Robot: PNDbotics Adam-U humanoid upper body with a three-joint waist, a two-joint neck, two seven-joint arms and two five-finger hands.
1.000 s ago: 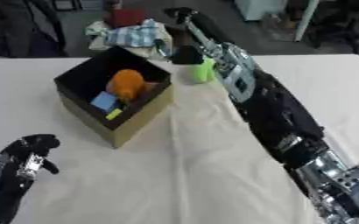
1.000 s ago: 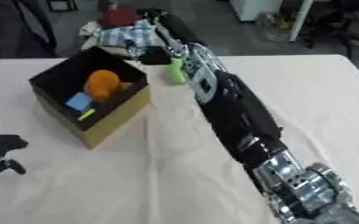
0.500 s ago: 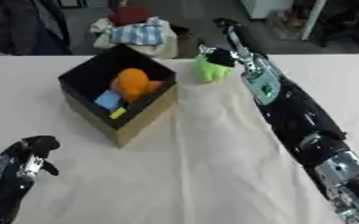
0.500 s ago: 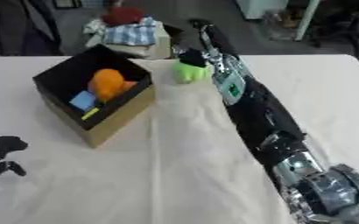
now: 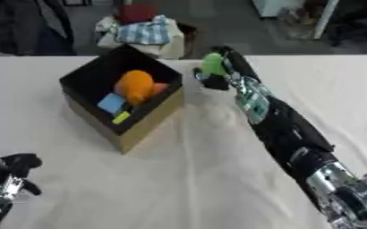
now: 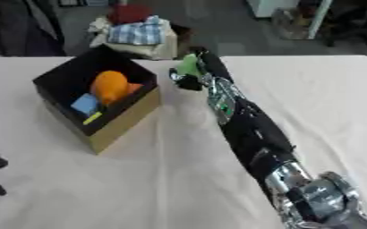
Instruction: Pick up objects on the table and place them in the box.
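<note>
Left eye view shows the right hand (image 5: 218,74) with fingers open around a green object (image 5: 212,63) beside the box (image 5: 151,112).

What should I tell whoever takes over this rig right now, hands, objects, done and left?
Right hand: stretched to the table's far side, fingers open round the green object, just right of the box.
Left hand: idle at the lower left corner, fingers curled, holding nothing.
Done: the box already holds an orange object, a blue block and a small yellow piece.
Left: grip the green object, carry it over the box and release it.
</note>
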